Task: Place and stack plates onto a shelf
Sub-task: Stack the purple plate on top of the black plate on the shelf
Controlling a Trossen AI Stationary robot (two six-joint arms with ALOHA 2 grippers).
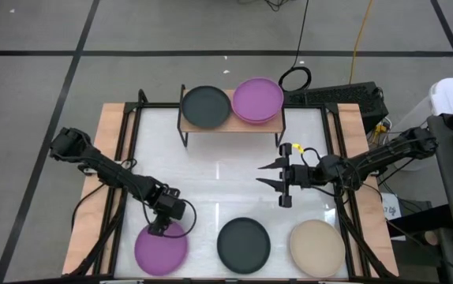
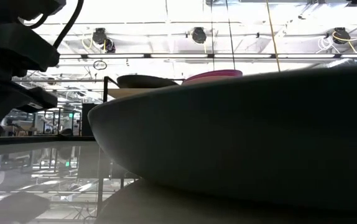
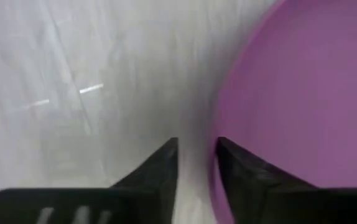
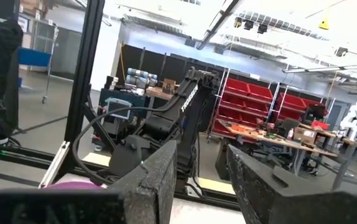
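On the white table a purple plate [image 1: 161,248], a dark grey plate [image 1: 243,244] and a beige plate [image 1: 316,247] lie flat in a row along the near edge. The shelf [image 1: 230,126] stands at the far side and carries a dark plate [image 1: 205,106] and a purple-magenta stack [image 1: 257,100]. My left gripper [image 1: 161,229] points down at the purple plate's far rim [image 3: 214,168], slightly open, one finger on each side of that rim. My right gripper [image 1: 260,174] hovers open over the table's middle, level, pointing left. My left gripper [image 3: 197,146] comes from above at the purple plate's far rim, one finger [image 3: 241,174] over the plate's inside and the other [image 3: 160,165] outside over the table. The plate lies flat on the table. Whether the fingers touch the rim, I cannot tell.
The dark grey plate [image 2: 259,137] fills most of the low view, with the shelf's plates [image 2: 213,74] behind it. Wooden strips [image 1: 112,158] run along the table's sides. Cables and a dark box [image 1: 345,99] lie beyond the far right corner. Bare table lies between shelf and plate row.
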